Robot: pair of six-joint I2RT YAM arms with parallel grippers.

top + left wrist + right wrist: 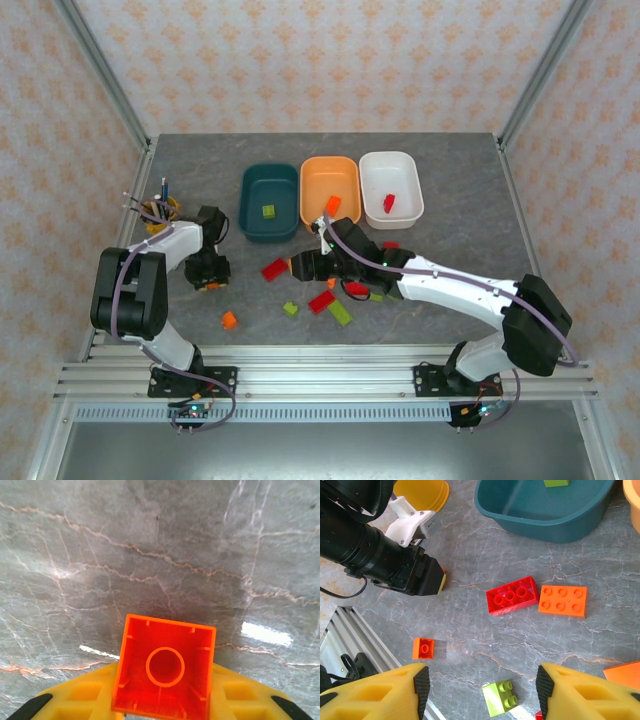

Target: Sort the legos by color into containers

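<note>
Grey, veined stone tabletop (450, 190) enclosed by walls with pale patterned paper, seen from above.

The left gripper (164, 692) is clamped on an orange square brick (165, 667). In the left wrist view the brick sits bottom centre between the yellow fingers (85, 695), its hollow underside and central tube facing the camera. From overhead this gripper (208, 272) is at centre left, with its arm curving back to the base at lower left.

The right gripper (481, 687) is spread wide with nothing between its yellow fingers (375, 692), which stand in the lower corners of the right wrist view. It hangs over loose bricks on the table. A lime brick (498, 697) is at bottom centre and a small orange brick (423, 648) at lower left. A red oblong brick (512, 595) lies hollow side up and an orange oblong brick (562, 600) studs up, just beside each other at centre right. From overhead this gripper (300, 266) is at centre, and its arm runs to the lower right.

Three tubs stand in a row at upper centre:
- The dark teal tub (275, 188) holds one lime piece (268, 211).
- The orange tub (330, 178) has an orange piece (333, 205) at its lower edge.
- The white tub (395, 172) holds a red piece (389, 203).

A yellow cup with pens (160, 210) stands at the left.
</note>
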